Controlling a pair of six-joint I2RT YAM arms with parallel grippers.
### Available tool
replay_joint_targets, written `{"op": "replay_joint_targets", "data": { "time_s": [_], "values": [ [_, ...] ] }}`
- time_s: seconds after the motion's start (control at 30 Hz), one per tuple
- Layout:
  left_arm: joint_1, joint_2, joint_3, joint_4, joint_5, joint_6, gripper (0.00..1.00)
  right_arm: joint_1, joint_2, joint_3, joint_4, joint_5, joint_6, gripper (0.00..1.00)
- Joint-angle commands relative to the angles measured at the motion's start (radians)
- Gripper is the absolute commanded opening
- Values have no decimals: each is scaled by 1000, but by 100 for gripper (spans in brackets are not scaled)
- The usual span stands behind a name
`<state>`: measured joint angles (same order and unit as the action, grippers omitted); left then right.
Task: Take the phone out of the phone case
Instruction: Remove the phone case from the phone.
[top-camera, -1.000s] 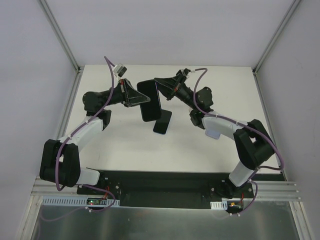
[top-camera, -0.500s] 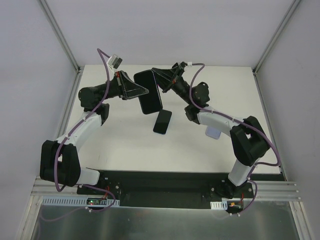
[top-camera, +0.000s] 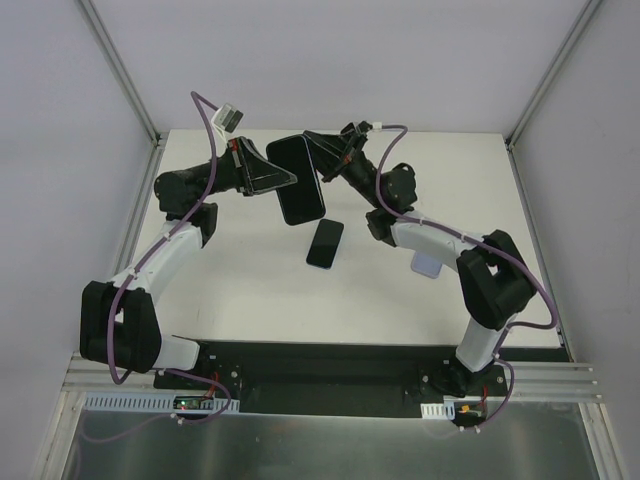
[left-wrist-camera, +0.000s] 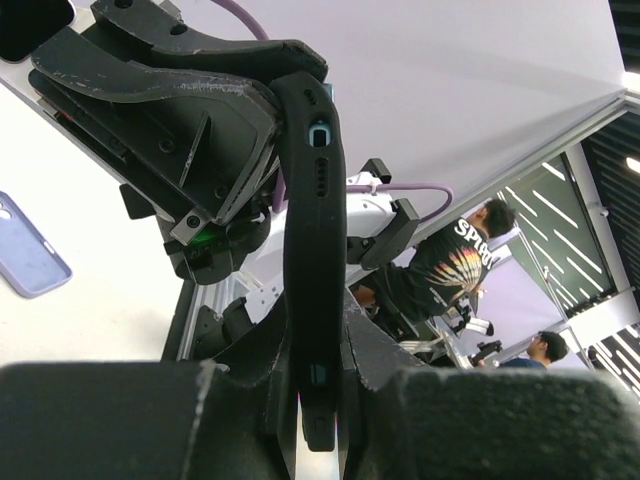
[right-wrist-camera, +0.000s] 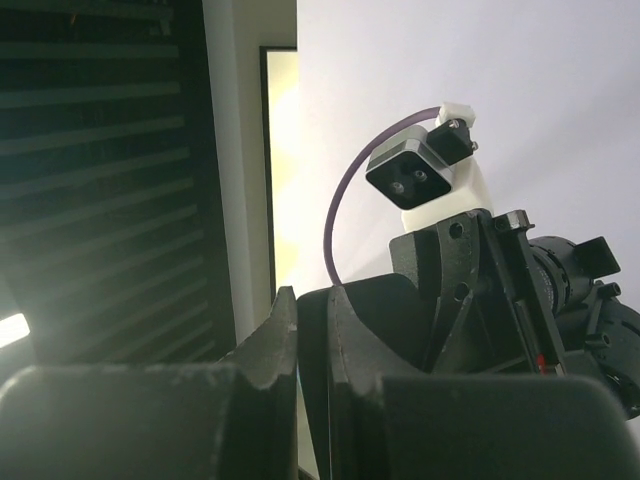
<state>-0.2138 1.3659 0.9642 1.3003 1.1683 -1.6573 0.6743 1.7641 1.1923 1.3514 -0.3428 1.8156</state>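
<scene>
Where both arms meet above the far middle of the tabletop (top-camera: 250, 285), a black phone case (top-camera: 301, 180) hangs in the air between them, tilted and well clear of the surface. From the case's 9 o'clock side the left claw (top-camera: 283, 183) is clenched on its long edge. The left wrist view shows that claw's fingers (left-wrist-camera: 255, 365) pressed against both faces of the case, which stands edge-on with its port and speaker cut-outs showing. From about 1 o'clock the right claw (top-camera: 318, 150) meets the case's top corner. Its fingers (right-wrist-camera: 270, 345) are drawn almost together with only a thin dark strip between them, so it appears to pinch the case's rim. Whether anything sits inside the case I cannot tell. At 6 o'clock from the case, a black phone (top-camera: 325, 243) lies flat on the tabletop, touched by neither claw. At the phone's 4 o'clock a lavender case (top-camera: 428, 268) rests partly under the right forearm.
</scene>
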Motion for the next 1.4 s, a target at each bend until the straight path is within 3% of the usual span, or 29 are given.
{"op": "replay_joint_targets", "data": {
  "time_s": [0.0, 1.37],
  "values": [
    [-50, -30, 47, 383, 145, 10, 0, 62, 23, 76, 183, 18, 40, 1],
    [-49, -128, 162, 381, 154, 7, 0, 67, 169, -215, 181, 64, 33, 1]
  ]
}}
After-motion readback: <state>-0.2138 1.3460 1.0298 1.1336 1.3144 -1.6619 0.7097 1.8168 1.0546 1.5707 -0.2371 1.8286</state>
